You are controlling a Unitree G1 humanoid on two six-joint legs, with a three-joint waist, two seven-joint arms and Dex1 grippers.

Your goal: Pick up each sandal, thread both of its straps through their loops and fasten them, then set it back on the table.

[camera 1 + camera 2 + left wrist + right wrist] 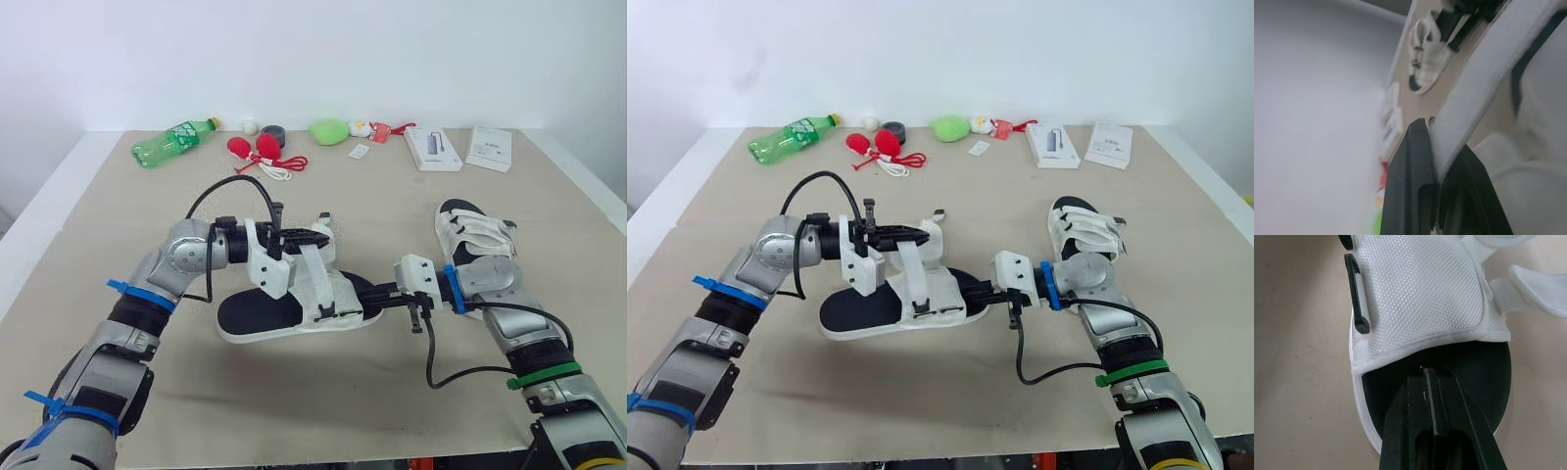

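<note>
A white sandal with a black sole (250, 315) is held a little above the middle of the table, by its toe end and a strap. My left gripper (315, 235) is shut on one of its white straps (1476, 88), which rises from the upper to the fingers (1410, 166). My right gripper (378, 292) is shut on the rim of the black sole (1493, 382), just in front of the white mesh upper, whose black loop (1356, 293) stands empty. A second white sandal (472, 235) rests flat on the table at the right, beyond my right forearm, with its straps lying across it.
Along the table's far edge stand a green bottle (174, 142), red balls with a cord (259, 150), a grey tape roll (271, 134), a green lump (329, 131) and two white boxes (432, 148) (489, 148). Bare table (294, 401) lies in front of the sandal.
</note>
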